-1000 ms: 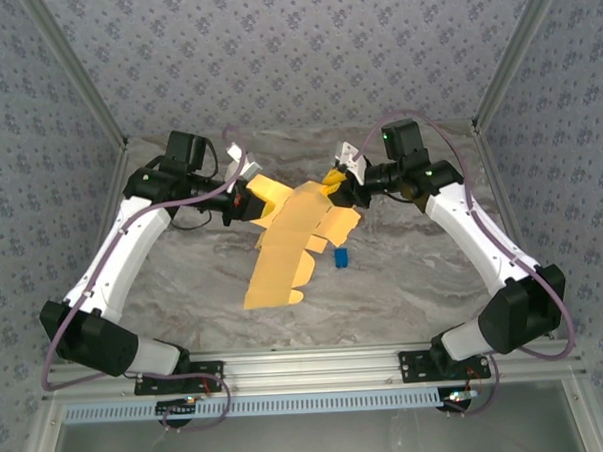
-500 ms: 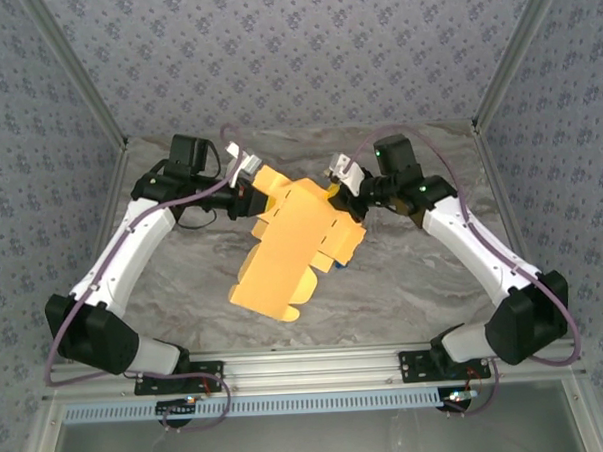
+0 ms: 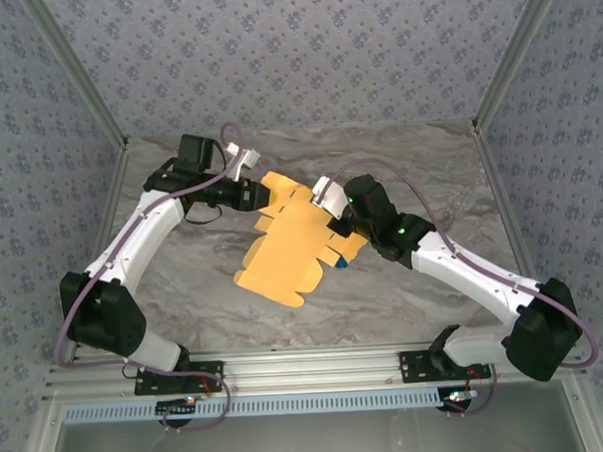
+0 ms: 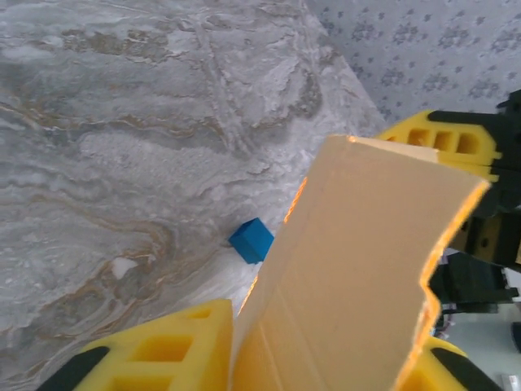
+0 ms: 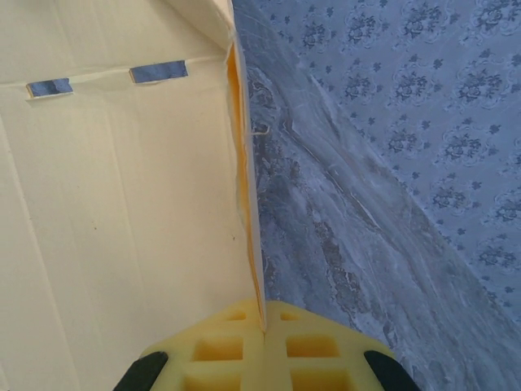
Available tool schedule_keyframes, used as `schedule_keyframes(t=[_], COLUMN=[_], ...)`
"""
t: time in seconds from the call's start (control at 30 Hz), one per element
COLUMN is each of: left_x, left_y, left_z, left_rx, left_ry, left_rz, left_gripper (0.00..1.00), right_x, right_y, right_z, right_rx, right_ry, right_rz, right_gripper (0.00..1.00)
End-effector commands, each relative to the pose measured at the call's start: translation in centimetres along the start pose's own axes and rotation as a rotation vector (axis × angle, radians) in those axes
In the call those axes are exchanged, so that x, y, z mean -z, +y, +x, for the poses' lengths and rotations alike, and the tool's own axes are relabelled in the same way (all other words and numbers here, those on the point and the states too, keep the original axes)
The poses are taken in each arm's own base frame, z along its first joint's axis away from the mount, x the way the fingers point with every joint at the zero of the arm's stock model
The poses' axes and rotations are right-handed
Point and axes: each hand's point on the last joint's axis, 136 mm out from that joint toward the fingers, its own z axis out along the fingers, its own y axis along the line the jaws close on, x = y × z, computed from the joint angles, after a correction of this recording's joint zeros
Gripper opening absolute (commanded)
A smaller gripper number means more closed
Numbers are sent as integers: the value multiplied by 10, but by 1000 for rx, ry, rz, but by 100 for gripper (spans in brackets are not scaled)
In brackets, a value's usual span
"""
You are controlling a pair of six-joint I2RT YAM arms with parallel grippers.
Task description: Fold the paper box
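Now the box [image 3: 292, 246], a flat yellow-orange die-cut sheet with flaps and notches, is spread over the middle of the tabletop [image 3: 204, 280]. It runs slantwise from the far side toward the near edge. The left gripper [image 3: 257, 195] is at its far left corner. The right gripper [image 3: 336, 222] is at its right edge, about halfway along.

In the right wrist view, the right gripper's two yellow fingers [image 5: 236, 346] are pressed together, with the sheet's edge pinched in the seam between them. Two small slots [image 5: 159, 72] show farther along the same panel.

In the left wrist view, the left gripper's fingers [image 4: 175, 354] stand apart, and a panel of the box rises between them. Whether either pad touches the cardboard I cannot tell.

A small blue block [image 4: 251, 240] sits on the tabletop at the box's right edge, near the right gripper.
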Motion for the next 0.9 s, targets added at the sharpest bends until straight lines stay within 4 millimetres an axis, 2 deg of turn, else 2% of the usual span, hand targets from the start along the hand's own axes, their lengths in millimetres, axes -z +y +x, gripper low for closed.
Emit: schedule_keyframes(t=[0.0, 0.13, 0.3, 0.4, 0.53, 0.6, 0.7, 0.8, 0.87], left_x=[11, 27, 52, 57, 48, 39, 26, 21, 14], left_y=[21, 48, 65, 70, 80, 77, 73, 86, 89], left_z=[-3, 7, 27, 48, 86, 101, 118, 134, 138], left_rx=[30, 74, 104, 136, 213, 247, 288, 293, 285], left_ry=[-49, -127, -273, -333, -358, -365, -365, -333, -309], left_rz=[-141, -334, -484, -508, -483, -423, -334, -371, -364], left_gripper=[36, 52, 64, 70, 76, 79, 82, 87, 88], right_x=[0, 1, -6, -10, -13, -14, -17, -20, -22], right_y=[-8, 7, 15, 14, 10, 8, 5, 5, 6], right_z=[4, 8, 23, 28, 28, 29, 30, 30, 30], right_rx=[-40, -108, -174, -215, -280, -307, -335, -338, -339], right_ry=[33, 57, 133, 169, 178, 186, 194, 198, 199], right_rz=[34, -104, -170, -178, -186, -191, -194, -199, -204], right_gripper=[0, 0, 0, 0, 0, 0, 0, 0, 0])
